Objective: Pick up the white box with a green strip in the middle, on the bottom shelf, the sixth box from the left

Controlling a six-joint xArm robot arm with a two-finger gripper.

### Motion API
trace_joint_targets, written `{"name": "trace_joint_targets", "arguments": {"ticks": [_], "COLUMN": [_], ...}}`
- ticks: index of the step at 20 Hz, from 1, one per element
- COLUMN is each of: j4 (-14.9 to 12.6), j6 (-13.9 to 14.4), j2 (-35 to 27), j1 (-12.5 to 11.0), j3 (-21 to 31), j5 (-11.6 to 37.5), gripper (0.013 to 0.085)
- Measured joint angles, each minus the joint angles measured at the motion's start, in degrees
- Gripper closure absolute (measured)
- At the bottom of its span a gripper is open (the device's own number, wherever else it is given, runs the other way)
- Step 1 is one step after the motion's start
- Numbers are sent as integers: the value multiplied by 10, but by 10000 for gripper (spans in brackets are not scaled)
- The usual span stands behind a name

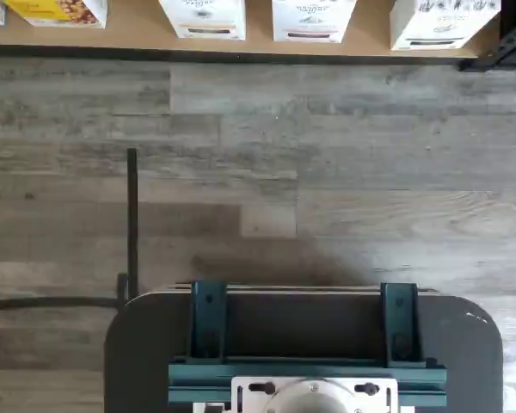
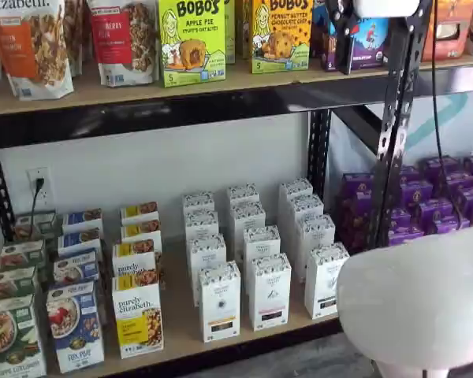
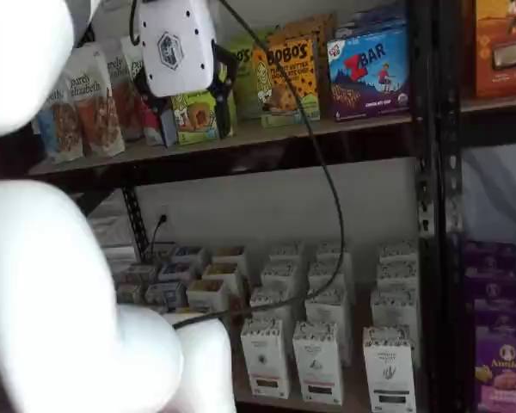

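Gripper high in front of the upper shelf of snack boxes, white body toward my camera. Its black fingers are only partly visible, but they stand wide apart. White box – dark strip low on its face – heads the rightmost of 3 white-carton columns, upright at the front edge of the bottom shelf, near the right upright, well below the gripper.
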State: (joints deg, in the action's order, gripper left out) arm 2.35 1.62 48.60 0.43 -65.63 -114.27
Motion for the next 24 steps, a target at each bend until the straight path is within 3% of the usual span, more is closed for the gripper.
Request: {"name": "trace_joint_targets", "arguments": {"ticks": [12, 16, 20, 24], "j4": [-18, -11, -1, -7], "j6": [3, -24, -49, -52], "j2": [14, 38, 71, 88], "j1": [10, -20, -46, -47], "j3": [26, 90, 184, 265], "j5": [26, 80, 164, 239], "gripper": [130, 130, 130, 130]}}
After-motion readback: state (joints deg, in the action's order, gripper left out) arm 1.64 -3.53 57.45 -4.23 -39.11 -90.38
